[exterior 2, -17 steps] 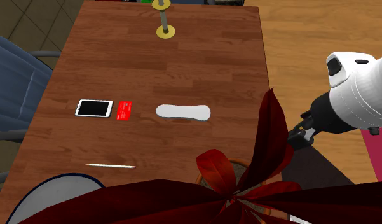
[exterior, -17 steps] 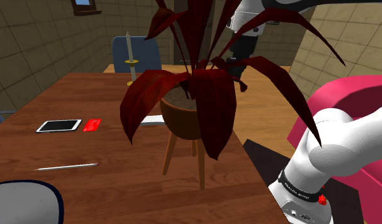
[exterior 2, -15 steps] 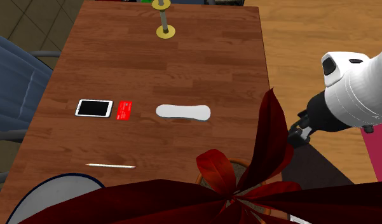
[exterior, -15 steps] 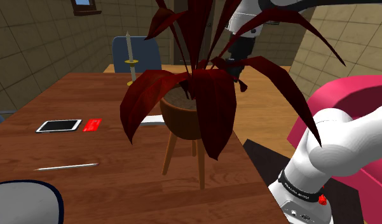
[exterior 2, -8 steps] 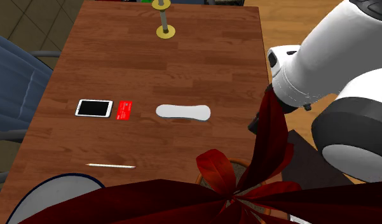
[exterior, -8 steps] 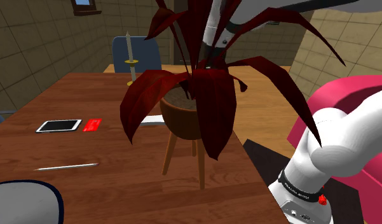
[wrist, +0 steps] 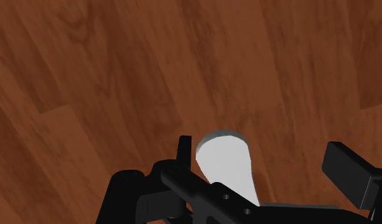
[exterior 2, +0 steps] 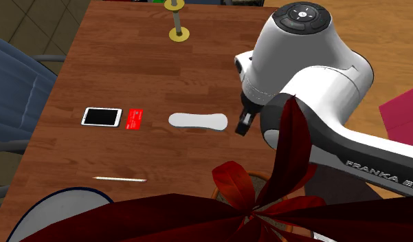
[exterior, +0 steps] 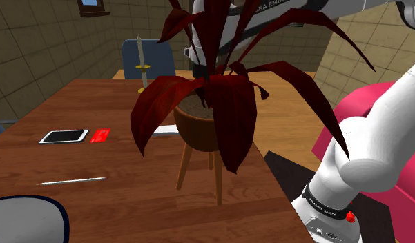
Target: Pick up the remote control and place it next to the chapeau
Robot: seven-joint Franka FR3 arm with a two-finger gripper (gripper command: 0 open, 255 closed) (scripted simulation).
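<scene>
Jaws apart above white remote (wrist: pixel 224 162) on wooden table (exterior 2: pixel 129 62).

We see a plain white remote control (exterior 2: pixel 198 122), a brown table (exterior 2: pixel 163 69) with wood grain, a bright red card (exterior 2: pixel 135 118), a tablet (exterior 2: pixel 102 117) with black screen and white border, a plant (exterior: pixel 233 117) with dark red leaves in a reddish-brown pot (exterior: pixel 195 129), a brass-yellow candlestick (exterior 2: pixel 177 33) and a white arm (exterior 2: pixel 301 62).

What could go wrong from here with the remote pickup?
The open hand hovers over the rounded end of the white remote, not its middle, so a grasp there may tip it or slip off. Leaves of the red plant crowd the arm and may get brushed during the carry.
</scene>
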